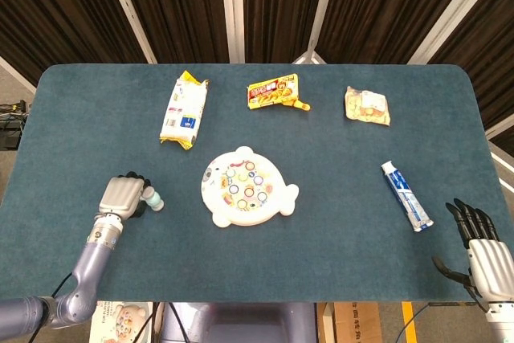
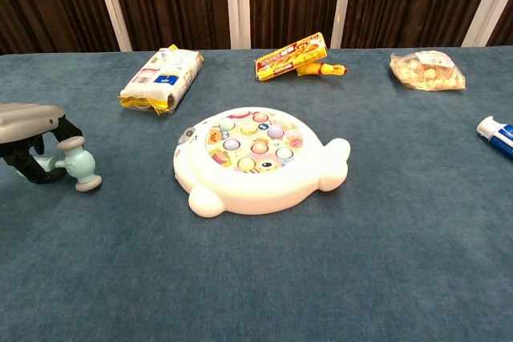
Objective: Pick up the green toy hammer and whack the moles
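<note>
The pale green toy hammer (image 2: 79, 165) stands at the left of the table, head showing, handle inside my left hand (image 2: 29, 130). In the head view the hammer (image 1: 152, 197) pokes out to the right of the left hand (image 1: 120, 197), whose dark fingers curl around the handle. The white mole game (image 2: 258, 159) with several coloured moles lies mid-table, right of the hammer; in the head view the game (image 1: 247, 187) sits at the centre. My right hand (image 1: 482, 248) hovers over the near right table edge, fingers spread, holding nothing.
A white and yellow snack bag (image 1: 184, 110), a red and yellow box (image 1: 274, 91) and a bag of biscuits (image 1: 367, 106) lie along the far side. A blue and white tube (image 1: 406, 195) lies at the right.
</note>
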Robot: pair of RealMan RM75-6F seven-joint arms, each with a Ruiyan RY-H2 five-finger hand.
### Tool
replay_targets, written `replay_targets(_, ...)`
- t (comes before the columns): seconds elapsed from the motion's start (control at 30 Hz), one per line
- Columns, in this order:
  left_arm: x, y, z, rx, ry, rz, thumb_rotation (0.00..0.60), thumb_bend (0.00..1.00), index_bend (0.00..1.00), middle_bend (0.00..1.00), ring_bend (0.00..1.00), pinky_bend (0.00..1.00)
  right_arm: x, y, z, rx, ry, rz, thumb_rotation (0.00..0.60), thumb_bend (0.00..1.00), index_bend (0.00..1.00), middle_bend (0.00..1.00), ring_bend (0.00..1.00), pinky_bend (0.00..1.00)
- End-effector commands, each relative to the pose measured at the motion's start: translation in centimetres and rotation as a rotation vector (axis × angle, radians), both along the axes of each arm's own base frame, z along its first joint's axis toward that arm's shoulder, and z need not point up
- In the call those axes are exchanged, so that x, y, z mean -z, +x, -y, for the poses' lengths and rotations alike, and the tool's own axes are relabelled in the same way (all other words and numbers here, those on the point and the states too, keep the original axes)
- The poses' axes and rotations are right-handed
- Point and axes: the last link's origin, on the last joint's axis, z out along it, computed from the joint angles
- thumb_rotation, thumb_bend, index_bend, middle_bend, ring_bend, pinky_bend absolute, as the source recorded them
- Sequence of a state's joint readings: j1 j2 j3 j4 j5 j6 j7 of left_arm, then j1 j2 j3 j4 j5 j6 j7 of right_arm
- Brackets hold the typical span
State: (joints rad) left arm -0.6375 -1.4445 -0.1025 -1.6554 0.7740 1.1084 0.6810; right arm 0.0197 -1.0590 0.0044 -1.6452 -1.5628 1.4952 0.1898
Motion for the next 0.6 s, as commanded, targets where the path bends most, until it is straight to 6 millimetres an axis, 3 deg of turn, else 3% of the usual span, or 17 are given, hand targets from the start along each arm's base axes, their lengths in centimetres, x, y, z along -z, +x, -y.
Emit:
replay_targets(0.03, -0.2, 0.2, -0.1, 0.006, 0.008, 0.007, 0.6, 0.73, 0.57, 0.4, 0.26, 0.37, 0.0, 0.0, 0.0, 0.0, 0.0, 0.0, 0.6, 0.25, 0.0, 0.0, 0.0, 0.0)
replay_targets(0.6, -1.6, 2.5, -0.9, 0.091, 0.047, 0.045, 0.6, 0.77, 0.61, 0.49, 0.36, 0.47, -0.1, 0.0, 0.0, 0.003, -0.004, 0.001, 0.6, 0.25, 0.0, 0.0, 0.0, 0.0)
